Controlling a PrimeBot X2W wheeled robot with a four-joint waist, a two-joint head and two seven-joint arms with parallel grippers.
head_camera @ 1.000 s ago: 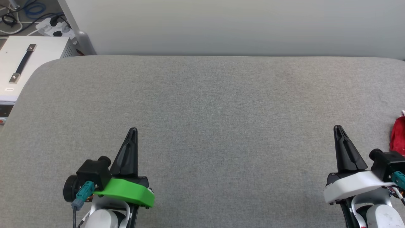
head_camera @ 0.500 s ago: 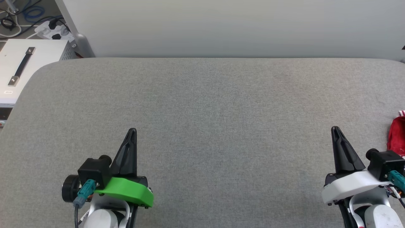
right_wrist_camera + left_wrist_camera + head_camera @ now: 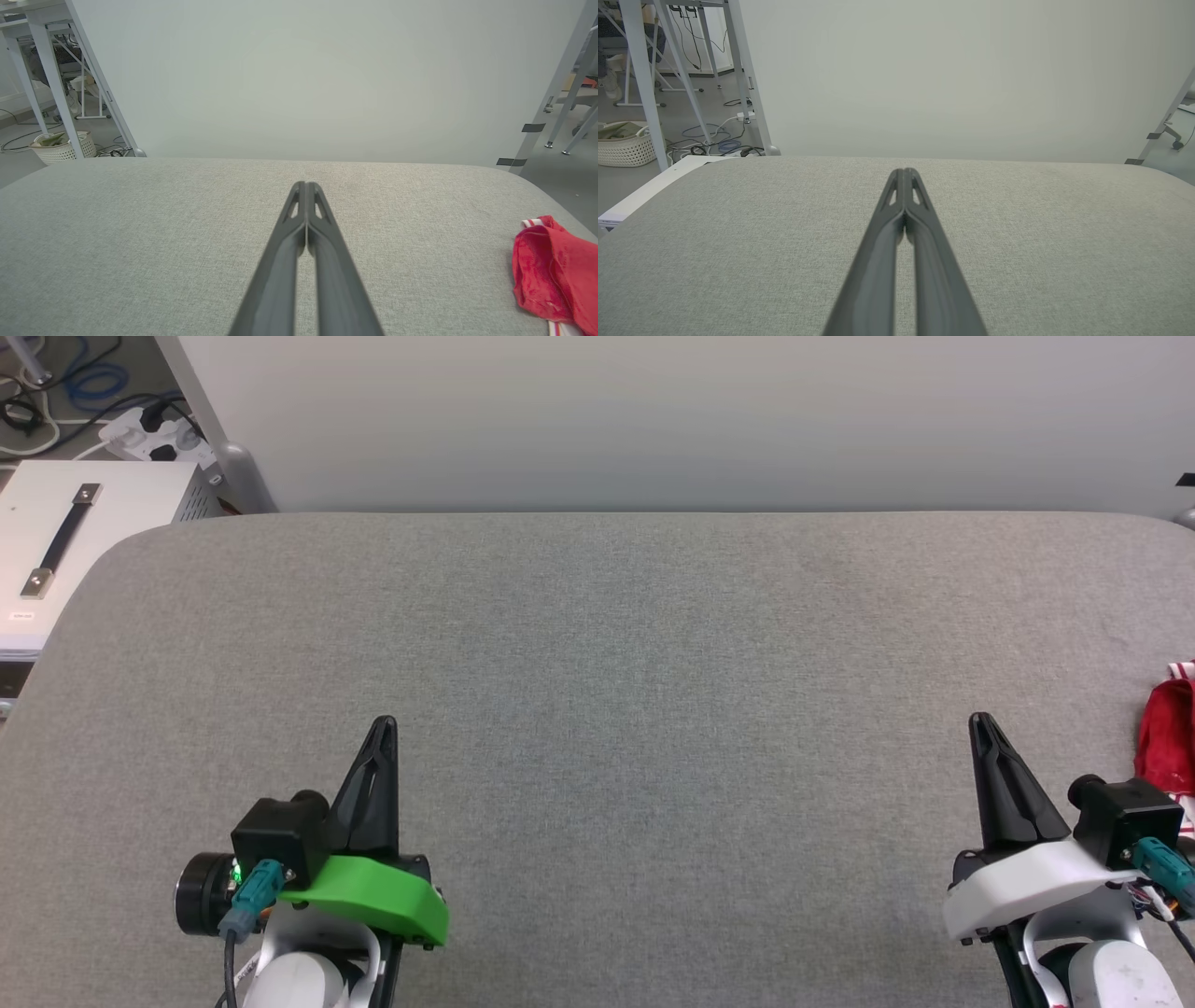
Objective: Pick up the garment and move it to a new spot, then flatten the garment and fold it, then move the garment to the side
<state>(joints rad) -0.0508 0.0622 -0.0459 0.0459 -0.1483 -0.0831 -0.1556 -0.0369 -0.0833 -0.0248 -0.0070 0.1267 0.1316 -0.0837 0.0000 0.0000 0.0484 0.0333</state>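
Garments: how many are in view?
1. The red garment lies bunched at the right edge of the table, right of the right gripper; partly cut off, so more may be hidden.

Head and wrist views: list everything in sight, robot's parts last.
garment: one, red with red-and-white striped trim, bunched at the table's right edge
table: one, grey fabric top, before the robot
backdrop panel: one, pale, behind the table
box: one, white with a black handle, left of the table
basket: one, white, on the floor, far left
left tool: one, black, shut, over the table, lower left
right tool: one, black, shut, near the garment, not touching
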